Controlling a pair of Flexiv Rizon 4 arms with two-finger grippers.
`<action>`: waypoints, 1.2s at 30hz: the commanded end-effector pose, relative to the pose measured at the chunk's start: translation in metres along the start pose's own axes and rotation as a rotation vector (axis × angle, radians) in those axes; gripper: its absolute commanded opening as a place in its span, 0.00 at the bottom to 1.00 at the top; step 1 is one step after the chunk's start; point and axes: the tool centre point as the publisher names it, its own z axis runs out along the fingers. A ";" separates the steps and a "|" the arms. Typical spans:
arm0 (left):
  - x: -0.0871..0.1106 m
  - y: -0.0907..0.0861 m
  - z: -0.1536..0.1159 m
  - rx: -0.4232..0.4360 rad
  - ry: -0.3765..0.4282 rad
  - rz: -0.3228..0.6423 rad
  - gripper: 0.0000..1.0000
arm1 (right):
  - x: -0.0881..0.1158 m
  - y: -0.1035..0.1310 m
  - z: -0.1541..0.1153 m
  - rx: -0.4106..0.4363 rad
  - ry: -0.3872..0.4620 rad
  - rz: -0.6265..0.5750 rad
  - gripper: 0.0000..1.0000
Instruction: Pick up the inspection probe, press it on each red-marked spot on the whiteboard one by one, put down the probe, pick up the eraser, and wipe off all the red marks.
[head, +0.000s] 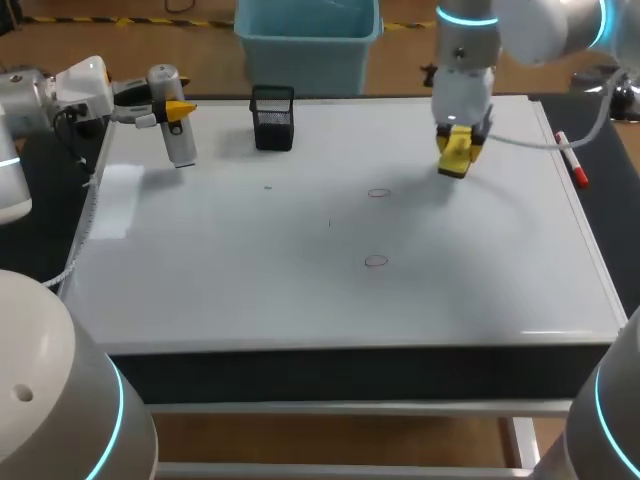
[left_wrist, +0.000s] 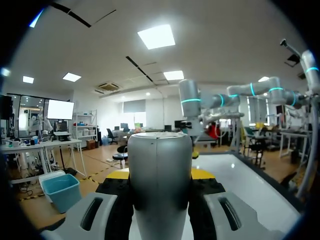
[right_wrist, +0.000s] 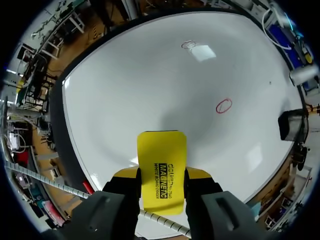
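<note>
Two red marks (head: 378, 192) (head: 375, 261) sit mid-frame. There is one probe (head: 182, 148), one eraser (head: 455, 153), one mesh cup (head: 272, 120) and one pen (head: 572, 160).

Black printed lettering on face of yellow eraser (right_wrist: 161, 167).

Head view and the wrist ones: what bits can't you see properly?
- Head view: the black basket hides its inside behind its near wall.
- Left wrist view: the probe fills the middle and blocks most of the whiteboard; no red marks show.
- Right wrist view: the eraser hides the whiteboard under it.
</note>
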 end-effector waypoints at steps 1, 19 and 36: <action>-0.001 -0.001 0.000 0.001 0.001 0.000 0.00 | 0.013 -0.024 0.000 -0.011 -0.003 0.049 0.00; -0.001 -0.001 0.000 0.001 0.001 0.000 0.00 | 0.049 -0.069 -0.001 -0.032 -0.052 0.230 0.00; -0.001 -0.001 0.000 0.001 0.001 0.000 0.00 | 0.055 -0.070 0.000 -0.039 -0.050 0.257 0.00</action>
